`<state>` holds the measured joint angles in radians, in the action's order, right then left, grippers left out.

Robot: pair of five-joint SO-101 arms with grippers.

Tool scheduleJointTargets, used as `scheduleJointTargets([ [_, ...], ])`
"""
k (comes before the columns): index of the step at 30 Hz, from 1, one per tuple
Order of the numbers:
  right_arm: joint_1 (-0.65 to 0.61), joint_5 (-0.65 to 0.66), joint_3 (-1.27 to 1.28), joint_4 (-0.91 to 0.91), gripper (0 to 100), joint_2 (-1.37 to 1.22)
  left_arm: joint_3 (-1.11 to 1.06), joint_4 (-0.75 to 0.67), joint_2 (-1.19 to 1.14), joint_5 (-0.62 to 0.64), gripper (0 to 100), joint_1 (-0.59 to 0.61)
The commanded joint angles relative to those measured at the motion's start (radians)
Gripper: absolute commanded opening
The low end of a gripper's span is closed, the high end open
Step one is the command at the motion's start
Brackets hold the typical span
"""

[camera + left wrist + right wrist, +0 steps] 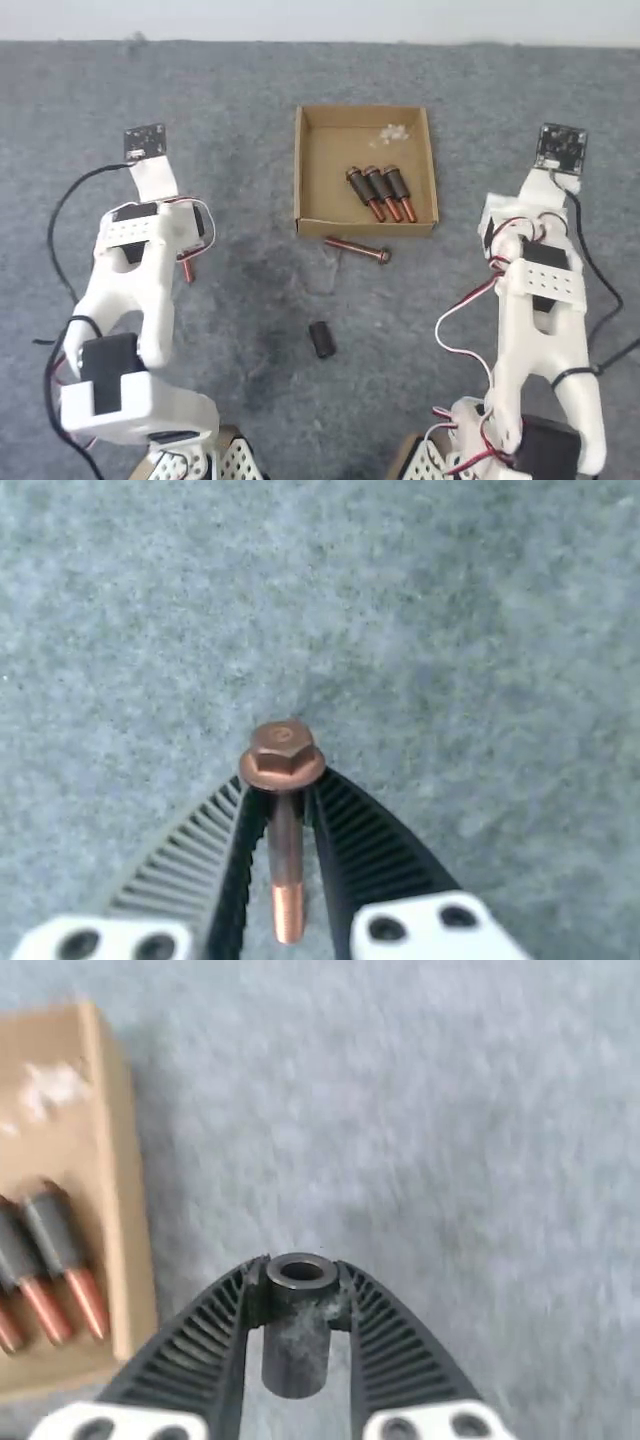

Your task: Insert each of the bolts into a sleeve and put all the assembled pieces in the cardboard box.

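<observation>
- Copper-coloured hex-head bolt [285,850] is pinched in the left claw [285,782] right under its head, which leaves the threaded shank free, I'd guess for sliding into a sleeve.
- Right claw [300,1270] is clamped on a short black cylindrical sleeve [296,1340] with the bore facing out, ready to take it.
- Shallow brown cardboard box [366,112] holds three assembled pieces [378,192] side by side.
- Another copper bolt [357,249] lies just in front of the box, and a spare black sleeve [320,339] sits nearer the arms on the grey counter [250,120].

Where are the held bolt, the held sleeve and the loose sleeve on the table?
held bolt [285,850], left wrist view, on its shank.
held sleeve [296,1350], right wrist view, on its side wall.
loose sleeve [320,339], high view, on its middle.
</observation>
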<state>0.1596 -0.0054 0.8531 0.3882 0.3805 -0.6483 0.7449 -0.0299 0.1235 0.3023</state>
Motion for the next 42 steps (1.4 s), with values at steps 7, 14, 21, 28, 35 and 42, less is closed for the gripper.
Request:
scheduleJointTargets([
  [7, -0.142, -0.014, -0.018, -0.285, 0.6, 0.053, 0.013, -0.029, 0.064, -0.008, 1, 0.000],
  [14, -0.257, -0.014, 0.040, -0.713, 0.6, -0.071, 0.010, -0.055, 0.064, -0.008, 1, 0.003],
  [21, -0.302, -0.014, 0.078, -1.184, 0.6, -0.255, 0.008, -0.081, 0.063, -0.008, 1, 0.000],
  [28, -0.338, -0.014, 0.219, -1.504, 0.6, -0.378, 0.008, -0.083, 0.063, -0.008, 1, 0.000],
  [35, -0.441, -0.012, 0.525, -1.735, 0.6, -0.326, 0.008, -0.084, 0.063, -0.008, 1, -0.002],
  [42, -0.486, -0.014, 0.735, -1.840, 0.6, -0.255, 0.008, -0.084, 0.063, -0.008, 1, -0.002],
])
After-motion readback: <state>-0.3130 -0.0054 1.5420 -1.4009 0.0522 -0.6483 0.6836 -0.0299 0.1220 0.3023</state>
